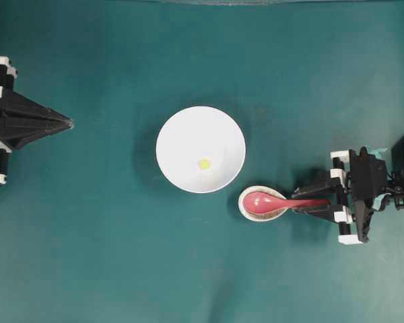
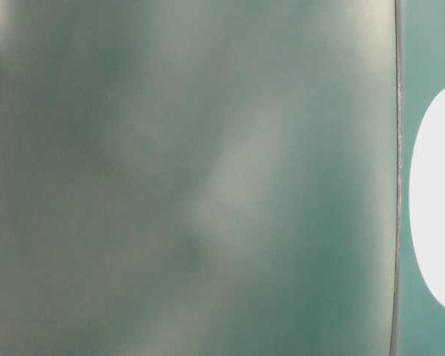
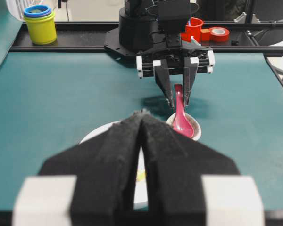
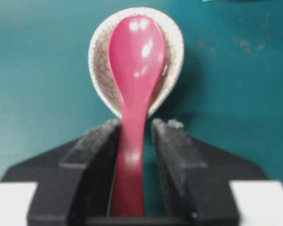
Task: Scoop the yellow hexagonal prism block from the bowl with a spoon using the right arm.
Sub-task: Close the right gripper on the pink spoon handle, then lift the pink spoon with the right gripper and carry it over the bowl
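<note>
Yellow block (image 1: 204,163) in bowl (image 1: 182,131), spoon (image 1: 269,200) beside

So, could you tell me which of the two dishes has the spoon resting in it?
The small crackled cream dish, beside the right gripper; the pink spoon lies in it. The big white bowl holds only the yellow block.
</note>
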Tool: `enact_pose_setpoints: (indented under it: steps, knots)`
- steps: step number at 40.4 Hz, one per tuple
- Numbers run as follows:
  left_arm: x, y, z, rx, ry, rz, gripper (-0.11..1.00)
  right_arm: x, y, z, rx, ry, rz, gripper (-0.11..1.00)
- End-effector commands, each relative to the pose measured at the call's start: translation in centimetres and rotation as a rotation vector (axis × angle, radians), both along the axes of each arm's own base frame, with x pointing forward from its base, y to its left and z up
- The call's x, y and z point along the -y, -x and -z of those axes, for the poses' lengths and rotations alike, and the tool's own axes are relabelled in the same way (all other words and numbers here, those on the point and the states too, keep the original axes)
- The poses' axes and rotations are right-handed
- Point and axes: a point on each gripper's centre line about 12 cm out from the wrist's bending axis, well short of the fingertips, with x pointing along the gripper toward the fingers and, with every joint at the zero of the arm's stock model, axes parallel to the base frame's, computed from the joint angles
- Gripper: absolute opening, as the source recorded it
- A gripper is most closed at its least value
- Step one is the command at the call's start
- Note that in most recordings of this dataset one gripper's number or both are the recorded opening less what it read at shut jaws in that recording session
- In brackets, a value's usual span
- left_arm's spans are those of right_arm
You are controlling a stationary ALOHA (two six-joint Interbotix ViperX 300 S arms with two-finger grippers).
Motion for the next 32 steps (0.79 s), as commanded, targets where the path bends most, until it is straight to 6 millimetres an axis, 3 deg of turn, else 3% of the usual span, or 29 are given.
enact_pose_setpoints:
  steps: [1,11,23,32]
  knots:
    - [0.0,-0.2,-0.8,0.02,-0.005,-0.001,-0.01,-0.1,-0.2,-0.5,0.027,-0.006,-0.003,0.4]
    - [0.0,-0.3,-0.9,0.021,-0.005,-0.001,-0.01,-0.1,-0.2,-0.5,0.029,-0.005,-0.002,0.24]
    - [0.0,-0.3,-0.6,-0.002,-0.006,-0.001,-0.01,0.0,-0.8,-2.4,0.072,-0.028,0.007,0.24]
    - [0.0,-0.3,-0.2,-0.034,0.006,-0.002,-0.01,-0.4,-1.9,-5.3,0.075,-0.019,-0.034,0.24]
